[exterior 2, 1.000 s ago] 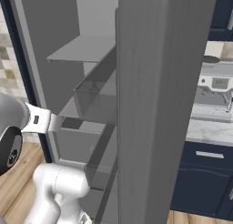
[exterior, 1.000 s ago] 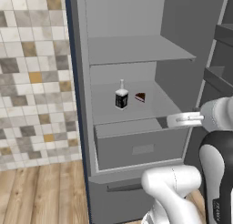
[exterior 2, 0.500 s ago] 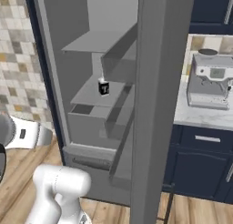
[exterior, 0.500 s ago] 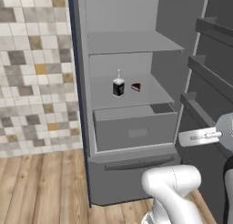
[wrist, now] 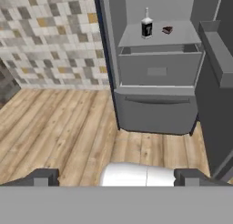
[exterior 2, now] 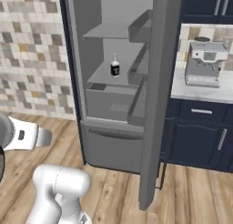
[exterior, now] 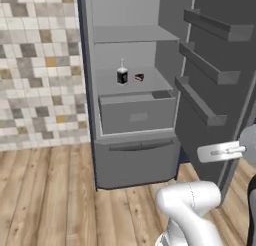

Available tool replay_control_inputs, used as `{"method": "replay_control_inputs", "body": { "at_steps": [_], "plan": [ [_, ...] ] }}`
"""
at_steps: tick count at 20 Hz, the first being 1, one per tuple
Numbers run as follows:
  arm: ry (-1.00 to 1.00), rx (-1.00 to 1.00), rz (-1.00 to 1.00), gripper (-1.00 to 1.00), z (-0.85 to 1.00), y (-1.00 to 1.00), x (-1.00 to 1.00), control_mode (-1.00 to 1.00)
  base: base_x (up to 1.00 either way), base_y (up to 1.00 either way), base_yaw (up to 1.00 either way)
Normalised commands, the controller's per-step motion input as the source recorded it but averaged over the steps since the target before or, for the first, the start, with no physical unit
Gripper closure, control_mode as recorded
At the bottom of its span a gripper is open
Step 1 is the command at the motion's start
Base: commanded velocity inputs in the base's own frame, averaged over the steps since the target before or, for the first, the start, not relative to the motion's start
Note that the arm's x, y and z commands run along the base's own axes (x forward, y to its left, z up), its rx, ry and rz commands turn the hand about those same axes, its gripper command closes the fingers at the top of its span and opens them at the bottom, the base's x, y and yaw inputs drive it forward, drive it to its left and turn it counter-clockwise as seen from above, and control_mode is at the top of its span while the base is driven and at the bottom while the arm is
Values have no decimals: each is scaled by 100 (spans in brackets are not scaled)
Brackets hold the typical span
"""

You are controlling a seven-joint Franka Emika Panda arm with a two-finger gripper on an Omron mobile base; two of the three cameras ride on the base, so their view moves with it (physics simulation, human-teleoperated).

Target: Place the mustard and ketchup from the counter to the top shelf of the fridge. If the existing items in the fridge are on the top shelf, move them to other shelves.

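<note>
Pincer (wrist: 113, 176) agape; fridge (wrist: 157, 73) well ahead

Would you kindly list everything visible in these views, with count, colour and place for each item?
Fridge: one, grey inside, navy outer side, door open.
Top shelf: one, grey, highest in the fridge, nothing on it.
Clear bottle: one, black label, upright on the lower shelf above the drawer.
Cake wedge: one, dark, same shelf, right of the bottle.
Fridge drawer: one, grey, under that shelf.
Door racks: three, grey, inside the open door.
Coffee machine: one, silver, on the counter right of the fridge.
Cabinets: navy, under the counter.
Wall tiles: mixed beige and grey, left of the fridge.
Floor: wood planks.
Gripper: one, dark fingertips, open, empty.
</note>
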Motion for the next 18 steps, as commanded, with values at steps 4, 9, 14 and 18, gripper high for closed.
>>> {"method": "replay_control_inputs", "body": {
  "at_steps": [4, 9, 14, 18],
  "plan": [
    [0, 0, 0, -100, 0, 0, 0, 100, -100, 5, -16],
    [0, 0, 0, -100, 0, 0, 0, 100, -47, -1, -78],
    [0, 0, 0, -100, 0, 0, 0, 100, 0, -22, -86],
    [0, 0, 0, -100, 0, 0, 0, 100, -35, -23, -70]
  ]
}}
